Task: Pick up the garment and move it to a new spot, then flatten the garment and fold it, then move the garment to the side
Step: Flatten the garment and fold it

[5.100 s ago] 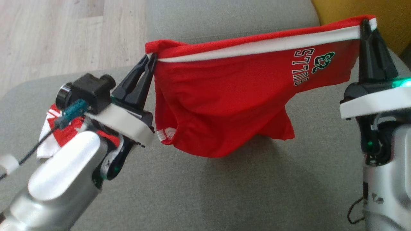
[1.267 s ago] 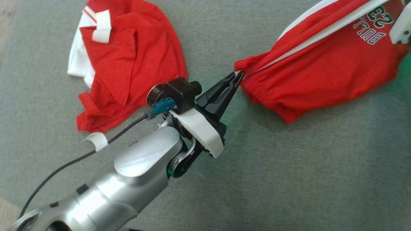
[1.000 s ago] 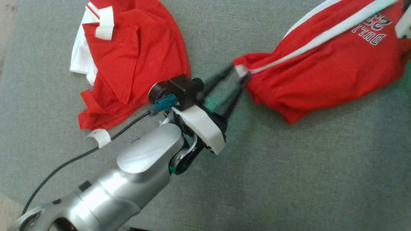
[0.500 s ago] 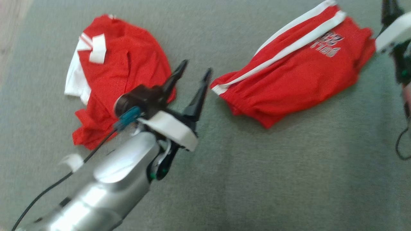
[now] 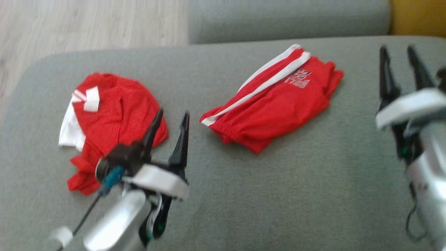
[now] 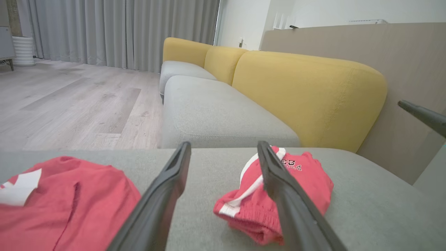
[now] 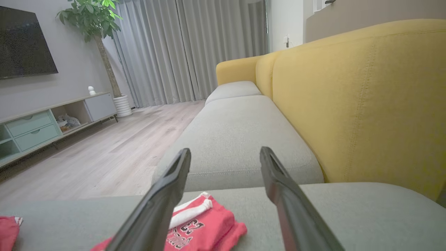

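red shorts (image 5: 275, 104) with a white side stripe lay bunched on the grey sofa seat (image 5: 278, 195), left gripper (image 5: 173, 115) spread wide and empty near their left end, right gripper (image 5: 397, 50) likewise parted, well clear, another red garment (image 5: 118, 111) lay further left

Left gripper (image 6: 224, 145) fingers splayed wide over the grey fabric sofa seat (image 6: 216, 167), folded red white-striped shorts (image 6: 308, 181) partly behind one.

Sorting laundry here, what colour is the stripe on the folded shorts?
White, on red shorts; clearest in the head view.
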Controlling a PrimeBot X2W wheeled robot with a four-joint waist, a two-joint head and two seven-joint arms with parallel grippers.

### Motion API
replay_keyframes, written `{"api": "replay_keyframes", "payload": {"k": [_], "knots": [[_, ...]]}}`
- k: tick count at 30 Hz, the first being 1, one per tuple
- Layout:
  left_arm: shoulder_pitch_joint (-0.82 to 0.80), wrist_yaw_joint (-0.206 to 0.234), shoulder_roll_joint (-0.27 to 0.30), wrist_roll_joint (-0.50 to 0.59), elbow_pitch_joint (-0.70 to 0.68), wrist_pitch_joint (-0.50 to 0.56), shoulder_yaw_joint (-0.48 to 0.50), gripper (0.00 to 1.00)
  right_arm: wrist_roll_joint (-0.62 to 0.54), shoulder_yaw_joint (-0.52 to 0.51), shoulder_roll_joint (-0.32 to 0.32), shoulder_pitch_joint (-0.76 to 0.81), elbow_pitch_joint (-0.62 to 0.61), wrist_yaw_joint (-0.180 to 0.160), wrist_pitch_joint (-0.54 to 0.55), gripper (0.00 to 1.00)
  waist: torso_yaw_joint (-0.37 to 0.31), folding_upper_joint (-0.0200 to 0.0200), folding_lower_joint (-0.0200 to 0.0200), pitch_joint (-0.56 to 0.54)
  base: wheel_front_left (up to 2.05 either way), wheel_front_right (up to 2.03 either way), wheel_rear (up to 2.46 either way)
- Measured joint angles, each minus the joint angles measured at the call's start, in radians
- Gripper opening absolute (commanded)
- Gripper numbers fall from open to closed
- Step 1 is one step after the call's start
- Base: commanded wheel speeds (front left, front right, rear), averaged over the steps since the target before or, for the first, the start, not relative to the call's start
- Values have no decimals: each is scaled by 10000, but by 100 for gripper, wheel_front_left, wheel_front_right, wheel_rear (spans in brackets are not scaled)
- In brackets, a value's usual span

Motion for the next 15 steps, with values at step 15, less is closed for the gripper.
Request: {"api": "replay_keyframes", "payload": {"k": [15], "knots": [[2585,-320,-610,1189,-50,0,1820,100,-2286,-2694,2397,4683,-3258,0,224,100,-439,0,2,-557,0,0,0]]}}
